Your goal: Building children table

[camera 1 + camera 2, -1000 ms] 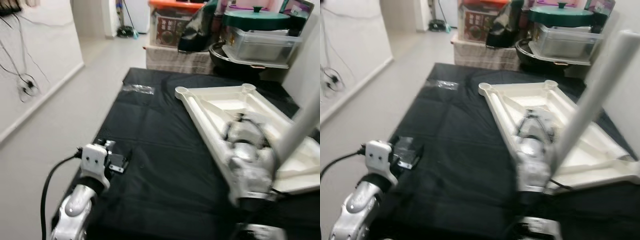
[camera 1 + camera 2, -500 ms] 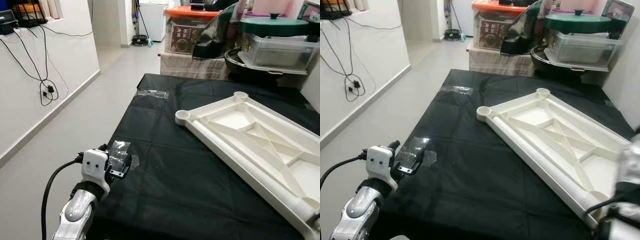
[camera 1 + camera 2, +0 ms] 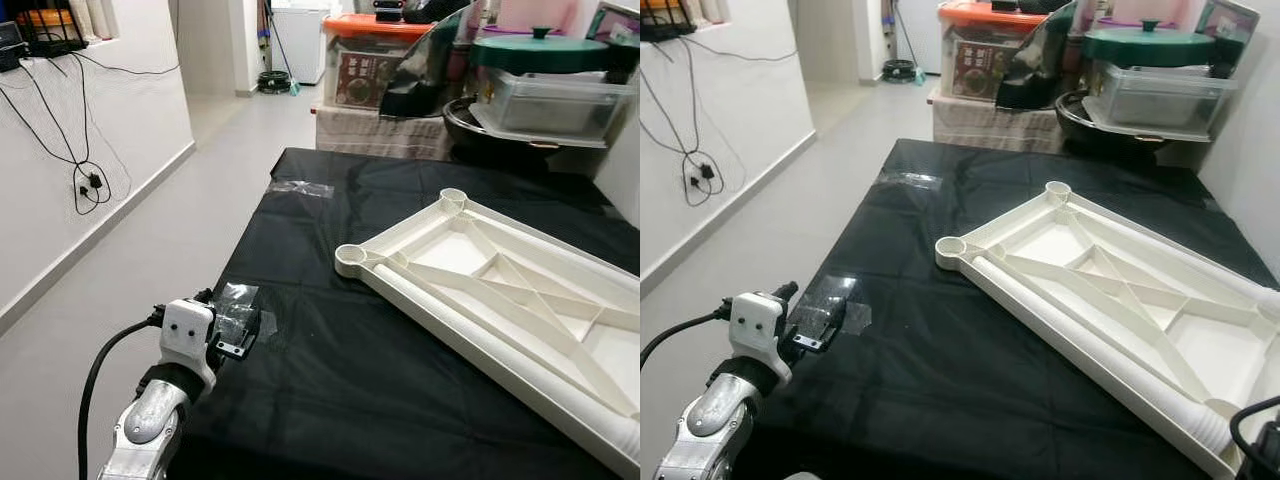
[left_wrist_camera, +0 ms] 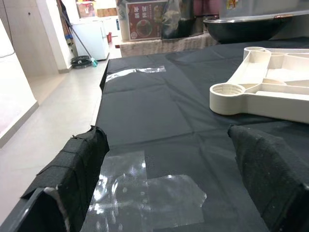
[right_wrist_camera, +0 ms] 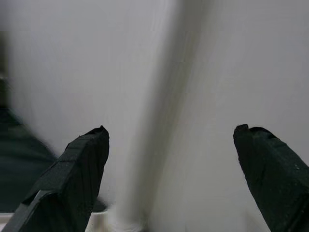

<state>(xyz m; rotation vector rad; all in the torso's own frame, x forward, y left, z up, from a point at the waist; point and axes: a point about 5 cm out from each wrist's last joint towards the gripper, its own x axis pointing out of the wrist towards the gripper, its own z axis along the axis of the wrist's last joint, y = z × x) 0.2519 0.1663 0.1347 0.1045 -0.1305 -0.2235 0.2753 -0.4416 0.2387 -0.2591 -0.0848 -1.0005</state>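
Note:
A white plastic table top [image 3: 1110, 290] lies upside down on the black cloth-covered surface [image 3: 330, 400], with round leg sockets [image 3: 951, 247] at its corners. A white table leg [image 3: 1090, 345] lies along its near edge. My left gripper [image 3: 238, 338] hovers at the cloth's near left corner, well left of the table top. In the left wrist view it [image 4: 166, 131] is open with nothing between its fingers. My right gripper [image 5: 170, 129] is open too, in front of a blurred white surface. A bit of the right arm [image 3: 1262, 440] shows at the lower right.
Patches of clear tape [image 3: 238, 300] stick to the cloth by the left gripper, with another patch [image 3: 300, 187] farther back. Storage boxes [image 3: 370, 65], a bin and a lidded pot [image 3: 545, 50] crowd the far end. Open floor [image 3: 150, 230] and a wall with cables lie to the left.
A second ago my right arm stood over the table top with the white leg upright. The arm has since moved to the lower right and the leg lies along the top's edge. The camera shifted.

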